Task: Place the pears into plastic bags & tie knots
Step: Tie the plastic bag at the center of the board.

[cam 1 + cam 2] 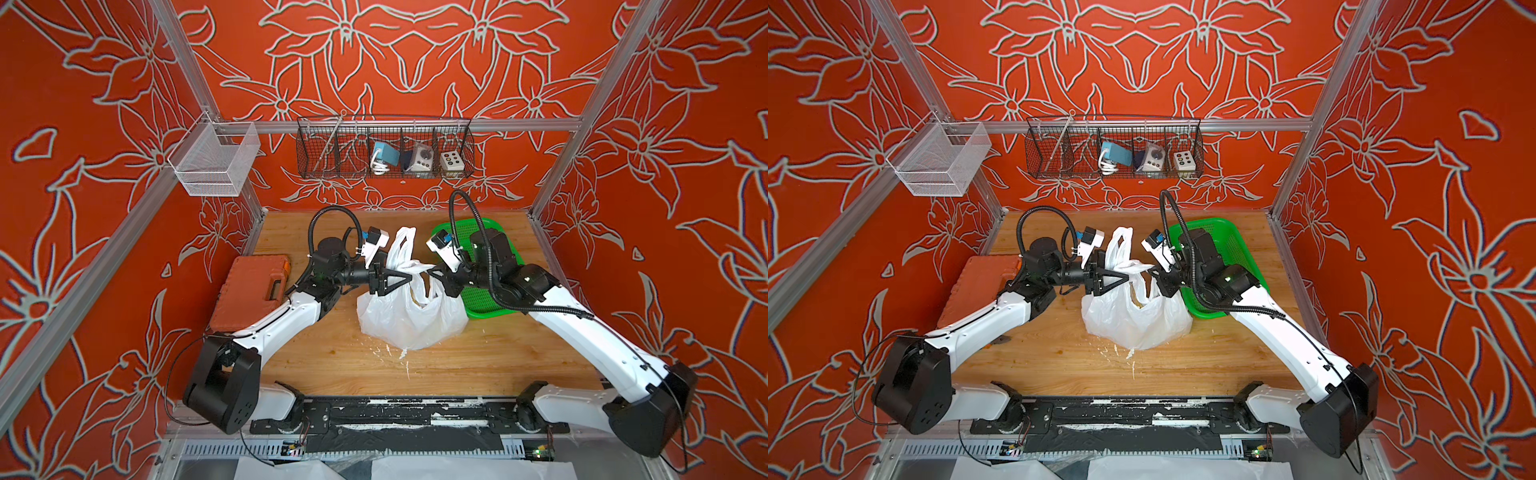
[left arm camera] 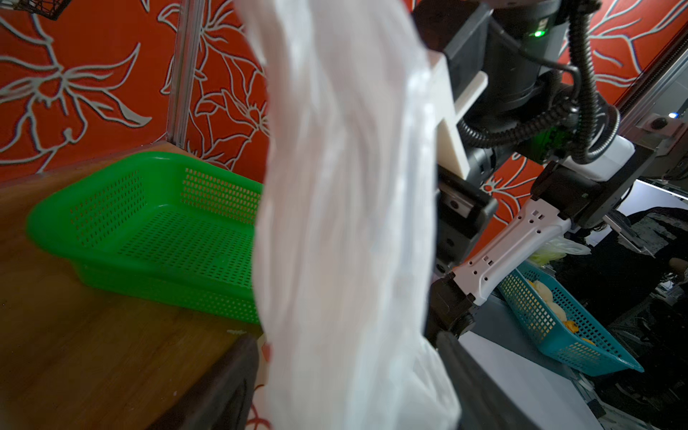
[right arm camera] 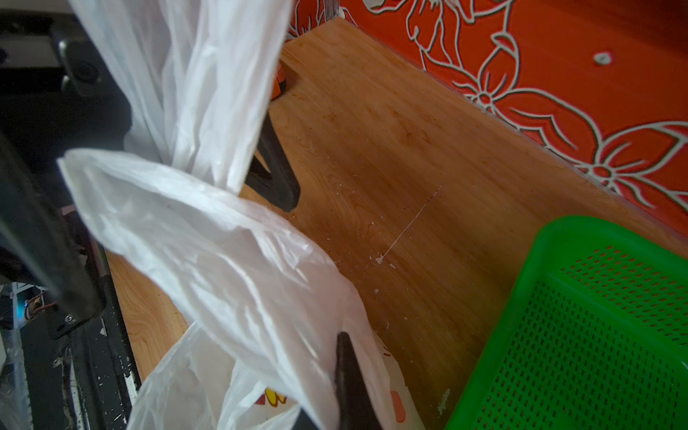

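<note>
One plastic bag (image 1: 409, 320) between the grippers holds pears (image 1: 417, 291), count hidden; right gripper (image 1: 432, 272) clamps its handle, left gripper (image 1: 405, 277) gapes around it; one green basket (image 1: 486, 311) beside right gripper

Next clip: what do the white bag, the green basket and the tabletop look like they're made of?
White bag: thin plastic film, translucent and faintly glossy; it crumples into fine creases, and overlapping layers show through. Green basket: rigid moulded plastic, smooth sheen, regular rows of punched holes. Tabletop: probably wood or wood-look laminate; pale grain lines, satin finish, white flecks.
</note>
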Robot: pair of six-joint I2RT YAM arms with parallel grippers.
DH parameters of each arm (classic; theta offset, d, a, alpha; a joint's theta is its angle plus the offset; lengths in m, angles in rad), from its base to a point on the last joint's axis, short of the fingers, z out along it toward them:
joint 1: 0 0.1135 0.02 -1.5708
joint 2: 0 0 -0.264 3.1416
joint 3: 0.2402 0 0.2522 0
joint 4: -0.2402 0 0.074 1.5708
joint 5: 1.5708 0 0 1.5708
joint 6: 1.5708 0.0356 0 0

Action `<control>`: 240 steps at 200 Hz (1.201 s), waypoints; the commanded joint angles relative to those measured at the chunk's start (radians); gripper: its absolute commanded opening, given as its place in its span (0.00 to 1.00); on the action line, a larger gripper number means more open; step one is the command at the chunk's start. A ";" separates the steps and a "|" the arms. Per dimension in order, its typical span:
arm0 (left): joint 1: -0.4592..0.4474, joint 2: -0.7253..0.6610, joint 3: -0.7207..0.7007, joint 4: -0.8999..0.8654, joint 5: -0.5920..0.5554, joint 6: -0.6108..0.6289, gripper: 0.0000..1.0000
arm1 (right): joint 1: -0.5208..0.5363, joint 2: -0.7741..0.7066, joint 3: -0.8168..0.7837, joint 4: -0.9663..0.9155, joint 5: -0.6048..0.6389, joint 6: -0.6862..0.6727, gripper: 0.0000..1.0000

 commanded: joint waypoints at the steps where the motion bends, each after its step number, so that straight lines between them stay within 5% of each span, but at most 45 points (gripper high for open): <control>1: -0.001 0.015 0.038 -0.012 0.011 0.026 0.72 | 0.026 0.014 0.048 -0.037 0.055 -0.040 0.00; 78: -0.003 0.043 0.063 -0.008 0.048 0.031 0.55 | 0.055 0.065 0.128 -0.062 0.103 -0.068 0.00; 159: -0.001 0.030 0.041 0.056 0.036 0.013 0.08 | 0.057 0.064 0.154 -0.058 0.137 -0.067 0.00; 175: -0.001 0.031 0.043 0.053 0.031 0.016 0.00 | 0.055 0.034 0.163 -0.082 0.164 -0.057 0.37; 185: -0.001 0.032 0.041 0.050 0.026 0.021 0.00 | 0.054 -0.004 0.161 -0.098 0.165 -0.048 0.50; 210: -0.001 0.037 0.041 0.049 0.029 0.024 0.00 | 0.052 -0.079 0.185 -0.122 0.096 -0.015 0.60; 240: -0.001 0.042 0.041 0.047 0.039 0.028 0.00 | 0.053 0.007 0.282 -0.094 0.012 0.019 0.62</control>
